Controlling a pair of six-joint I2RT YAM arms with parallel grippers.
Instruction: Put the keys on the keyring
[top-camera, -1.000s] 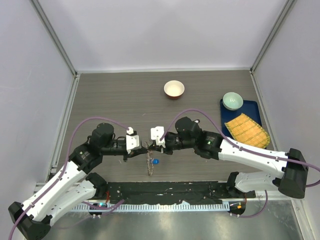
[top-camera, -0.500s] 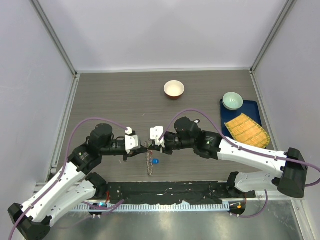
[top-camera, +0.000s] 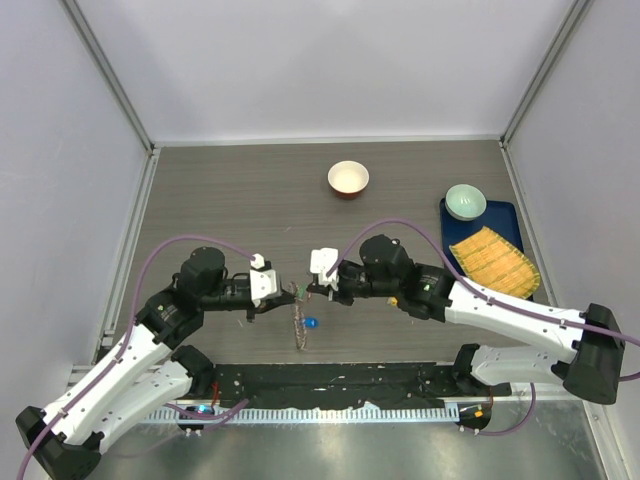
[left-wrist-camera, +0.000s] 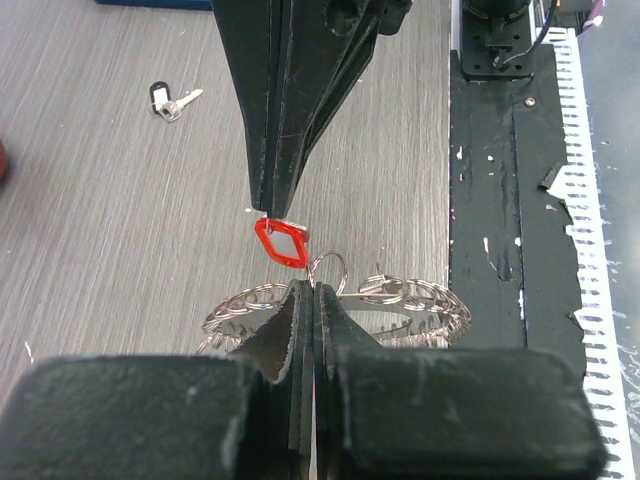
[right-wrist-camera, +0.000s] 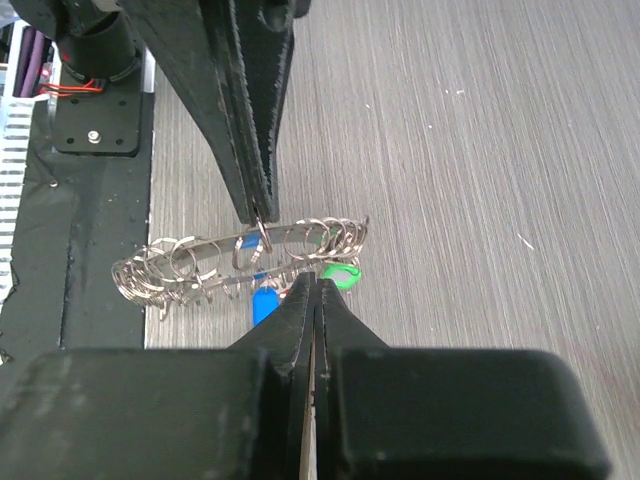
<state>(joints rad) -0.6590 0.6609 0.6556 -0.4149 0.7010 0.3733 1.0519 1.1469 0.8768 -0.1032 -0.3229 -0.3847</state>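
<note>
The keyring (top-camera: 298, 325) hangs from the left fingers (right-wrist-camera: 240, 110), shut tight on one thin loop. The right fingers (left-wrist-camera: 285, 100) pinch a red key (left-wrist-camera: 272, 240) just beside the keyring. I think the key is light, stiff and slippery, so hold its head.

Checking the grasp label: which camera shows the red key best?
Left wrist. The red key fills the middle of that view, its red head hanging from the shut tips of the right gripper, just above the keyring. The right wrist view shows no red at all. In top external it is too small to make out between the grippers.
</note>
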